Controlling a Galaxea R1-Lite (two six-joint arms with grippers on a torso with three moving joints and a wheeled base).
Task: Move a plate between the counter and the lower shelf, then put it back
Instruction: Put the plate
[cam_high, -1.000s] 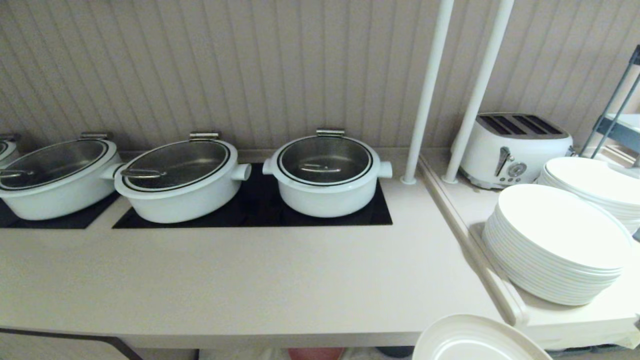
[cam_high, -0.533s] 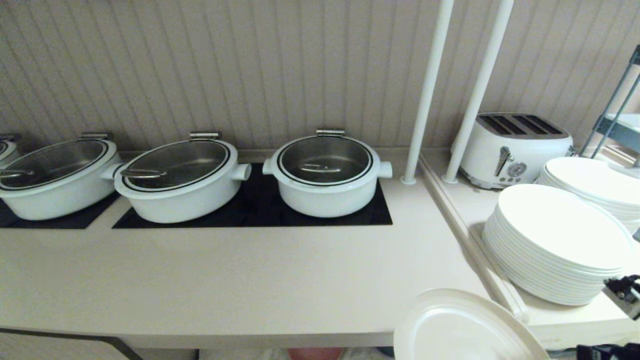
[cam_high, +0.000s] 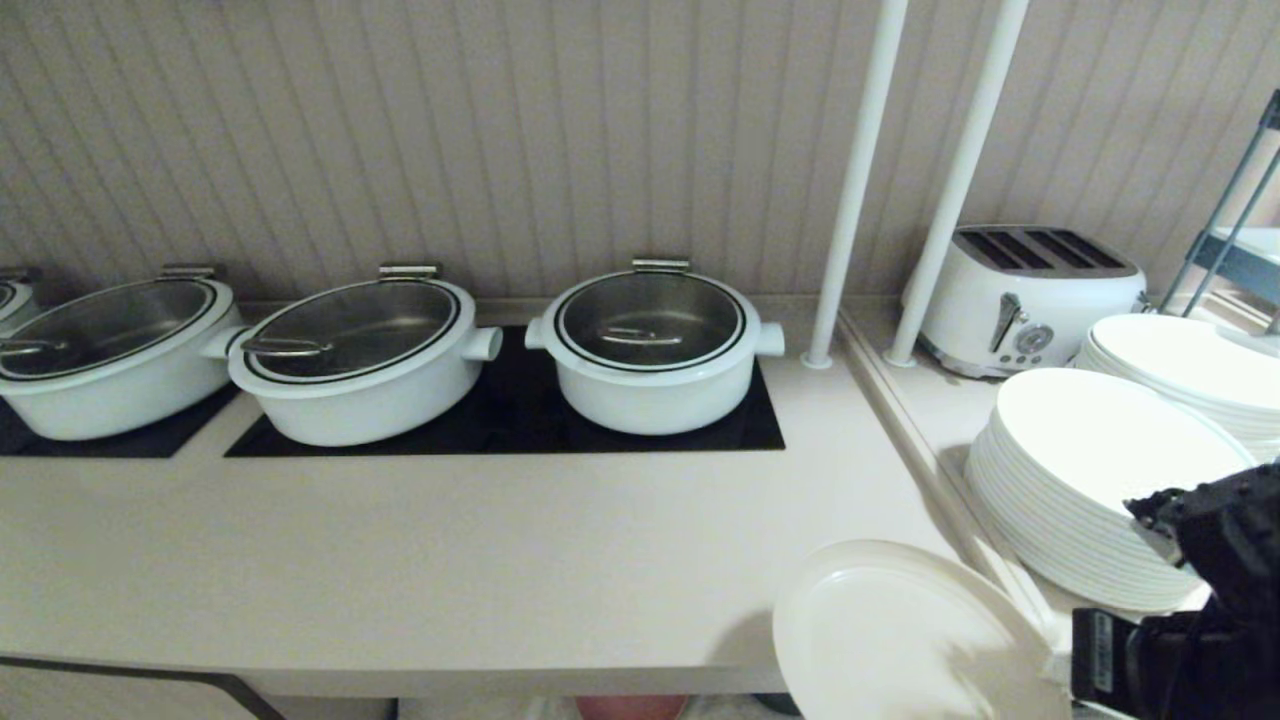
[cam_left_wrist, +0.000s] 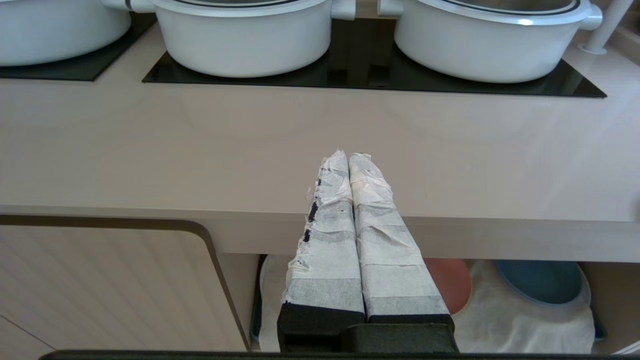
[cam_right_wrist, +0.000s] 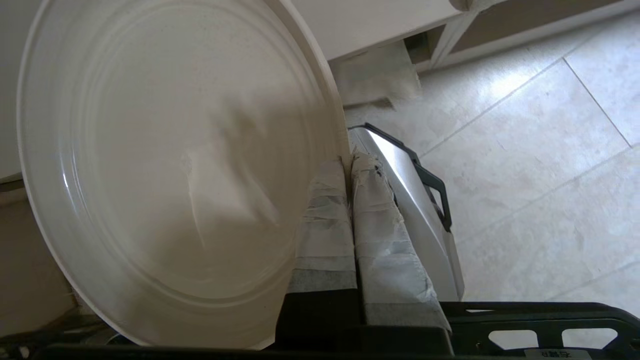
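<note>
The plate (cam_high: 890, 640) is clamped by its rim in the closed right gripper (cam_right_wrist: 350, 167) and has been moved level since a second ago: then its top already overlapped the bench's front right corner, now it reaches a little further over it. The right arm has come into view beside the stacked white plates (cam_high: 1090, 490). The left gripper (cam_left_wrist: 348, 159) is seen closed, empty, before the bench's front edge.

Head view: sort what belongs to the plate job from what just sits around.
In the job:
- plate, pinched at its rim by the right end effector
- counter
- lower shelf

Just around:
- three white pots
- toaster
- stacked white plates
- left end effector, idle
</note>
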